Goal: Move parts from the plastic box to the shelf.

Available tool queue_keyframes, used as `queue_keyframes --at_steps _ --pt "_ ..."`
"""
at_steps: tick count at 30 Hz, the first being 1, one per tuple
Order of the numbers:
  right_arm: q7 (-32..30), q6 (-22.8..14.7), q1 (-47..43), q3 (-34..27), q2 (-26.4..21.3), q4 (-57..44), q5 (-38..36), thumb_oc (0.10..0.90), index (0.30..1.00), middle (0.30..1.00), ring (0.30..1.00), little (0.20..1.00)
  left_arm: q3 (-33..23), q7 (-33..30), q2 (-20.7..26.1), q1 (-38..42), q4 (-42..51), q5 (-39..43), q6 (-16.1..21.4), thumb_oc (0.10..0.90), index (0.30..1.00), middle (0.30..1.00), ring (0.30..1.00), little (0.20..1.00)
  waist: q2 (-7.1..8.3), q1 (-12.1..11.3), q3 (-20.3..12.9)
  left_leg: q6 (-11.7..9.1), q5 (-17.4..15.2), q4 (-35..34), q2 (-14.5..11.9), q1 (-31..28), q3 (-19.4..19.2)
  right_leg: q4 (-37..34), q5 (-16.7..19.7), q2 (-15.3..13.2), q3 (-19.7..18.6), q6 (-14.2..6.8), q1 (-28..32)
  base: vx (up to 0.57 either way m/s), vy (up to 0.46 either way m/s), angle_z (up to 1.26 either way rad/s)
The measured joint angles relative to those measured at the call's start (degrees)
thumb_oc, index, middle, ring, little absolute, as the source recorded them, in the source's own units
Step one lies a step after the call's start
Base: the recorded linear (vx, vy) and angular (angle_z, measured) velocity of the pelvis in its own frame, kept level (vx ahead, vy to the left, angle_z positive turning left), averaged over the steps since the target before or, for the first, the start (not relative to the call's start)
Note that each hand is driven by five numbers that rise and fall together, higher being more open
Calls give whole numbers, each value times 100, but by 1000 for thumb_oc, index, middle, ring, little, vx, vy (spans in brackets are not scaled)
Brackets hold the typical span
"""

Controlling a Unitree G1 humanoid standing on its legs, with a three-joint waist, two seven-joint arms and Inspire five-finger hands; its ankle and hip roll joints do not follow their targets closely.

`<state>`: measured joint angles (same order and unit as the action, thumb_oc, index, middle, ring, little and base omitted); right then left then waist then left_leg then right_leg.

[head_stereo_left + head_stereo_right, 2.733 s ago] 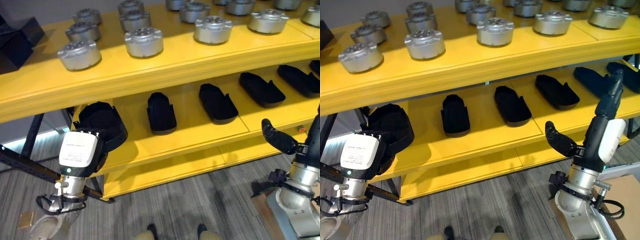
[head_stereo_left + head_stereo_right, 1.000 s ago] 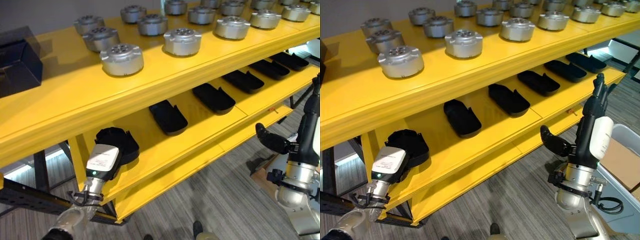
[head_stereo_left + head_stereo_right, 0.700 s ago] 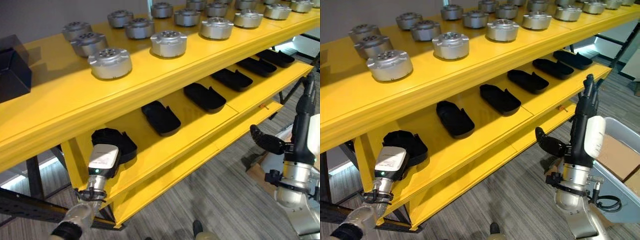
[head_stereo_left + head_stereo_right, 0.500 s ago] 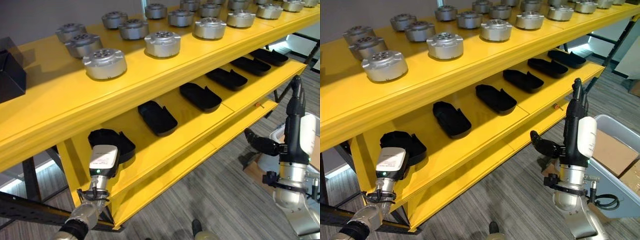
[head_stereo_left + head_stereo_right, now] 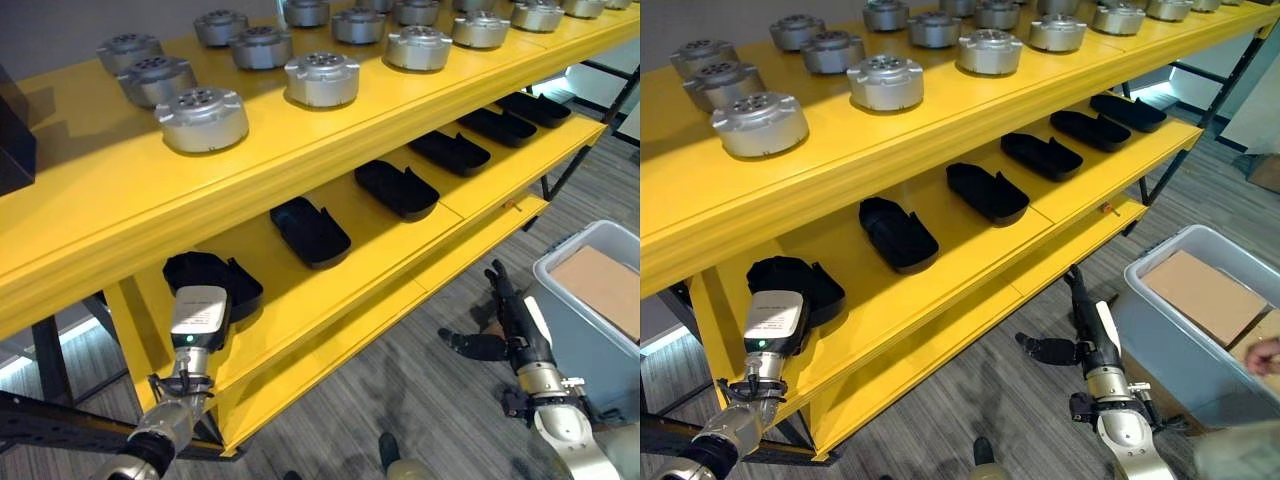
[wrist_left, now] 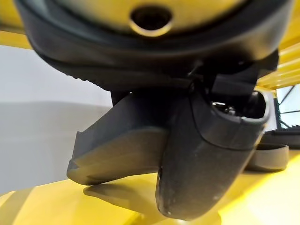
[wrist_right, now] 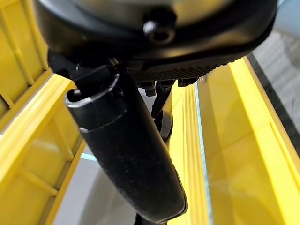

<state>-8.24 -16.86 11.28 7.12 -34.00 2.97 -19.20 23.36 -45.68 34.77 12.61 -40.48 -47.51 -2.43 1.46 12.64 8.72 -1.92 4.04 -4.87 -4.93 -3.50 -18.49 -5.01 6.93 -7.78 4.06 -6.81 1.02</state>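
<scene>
- At the lower left of the left eye view, the left robot hand [image 5: 199,316] is at the near end of the middle shelf [image 5: 330,290], against the black part [image 5: 210,279] lying there; its fingers still grip the part.
- Compared with a moment ago, the right robot hand [image 5: 503,318] has dropped from chest height to low over the floor [image 5: 420,390] at the lower right, fingers straight and thumb spread, holding nothing.
- A grey plastic box [image 5: 1175,330] with a cardboard sheet [image 5: 1205,295] inside has come into the right edge as the camera swung.
- The latest part is being set down and is not yet released.
- More black parts [image 5: 310,230] line the middle shelf; silver round parts [image 5: 203,118] sit on the top shelf.
</scene>
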Motion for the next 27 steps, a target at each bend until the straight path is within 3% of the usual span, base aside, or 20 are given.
queue_keyframes --at_steps 5,8,20,27 --pt "688 1 9 1 144 11 -658 900 1000 1000 1000 1000 -1 -49 18 16 2 -6 4 400 300 300 300 300 41 -4 34 -14 -7 1 0 43 5 0 4 -3 10 -5 -38 0 0 0" --pt "923 0 8 2 177 21 -687 900 1000 1000 1000 1000 -5 -116 86 64 -4 -6 3 400 300 300 300 300 101 -12 96 -14 -6 1 3 50 16 -4 2 -8 29 -7 -37 0 0 0" --pt "901 -61 -140 52 173 20 -546 900 1000 1000 1000 1000 -8 -344 382 580 -166 -5 27 400 300 300 300 300 61 -26 595 -14 96 7 18 331 85 3 24 -26 100 -16 -268 -23 8 3" --pt "695 -78 -529 165 156 20 -332 900 1000 1000 1000 1000 7 -415 724 1221 -235 139 20 400 300 300 300 300 75 -37 1144 -5 177 28 23 543 158 7 118 -15 135 56 -465 -38 16 5"
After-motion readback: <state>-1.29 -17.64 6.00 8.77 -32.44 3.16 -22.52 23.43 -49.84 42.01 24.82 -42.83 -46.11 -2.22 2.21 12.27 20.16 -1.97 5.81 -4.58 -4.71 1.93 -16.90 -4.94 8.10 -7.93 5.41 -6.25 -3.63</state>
